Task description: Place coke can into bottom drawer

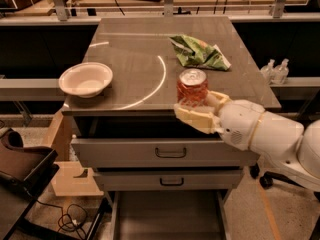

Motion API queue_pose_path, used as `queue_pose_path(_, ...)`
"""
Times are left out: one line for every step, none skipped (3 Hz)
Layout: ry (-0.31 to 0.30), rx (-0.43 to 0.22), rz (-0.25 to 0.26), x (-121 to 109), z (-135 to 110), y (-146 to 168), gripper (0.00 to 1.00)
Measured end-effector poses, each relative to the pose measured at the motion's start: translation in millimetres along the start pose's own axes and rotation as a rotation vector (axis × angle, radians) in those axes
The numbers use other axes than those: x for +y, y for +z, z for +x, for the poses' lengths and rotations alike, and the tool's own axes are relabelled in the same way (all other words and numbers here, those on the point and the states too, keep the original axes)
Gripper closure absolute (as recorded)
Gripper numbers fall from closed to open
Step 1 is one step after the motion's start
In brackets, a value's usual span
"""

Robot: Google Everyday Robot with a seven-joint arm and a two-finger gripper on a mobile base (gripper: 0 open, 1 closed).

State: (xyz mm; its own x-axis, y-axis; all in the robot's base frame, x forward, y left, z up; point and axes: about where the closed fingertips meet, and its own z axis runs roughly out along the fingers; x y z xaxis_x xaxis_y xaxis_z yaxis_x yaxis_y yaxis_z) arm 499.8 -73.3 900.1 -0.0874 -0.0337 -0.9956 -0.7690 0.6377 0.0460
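Near the front of the cabinet top [130, 49], gripper [196, 105] tight around coke can [192, 86].

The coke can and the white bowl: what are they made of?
The coke can, held in the gripper at the front edge of the cabinet, looks like thin metal: shiny silver top, printed red wall. The white bowl looks like matte plastic or paper; no glaze shine.

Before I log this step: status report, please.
Gripper shut on coke can, at front edge of tabletop. Bottom drawer open below. Upper drawers seen between.
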Motion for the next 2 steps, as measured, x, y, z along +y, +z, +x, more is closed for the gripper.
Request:
queue_pose_path(0.035,0.039,-0.041,13,53,-46,1.0)
queue_pose_path(0.094,0.112,-0.09,18,108,-64,1.0)
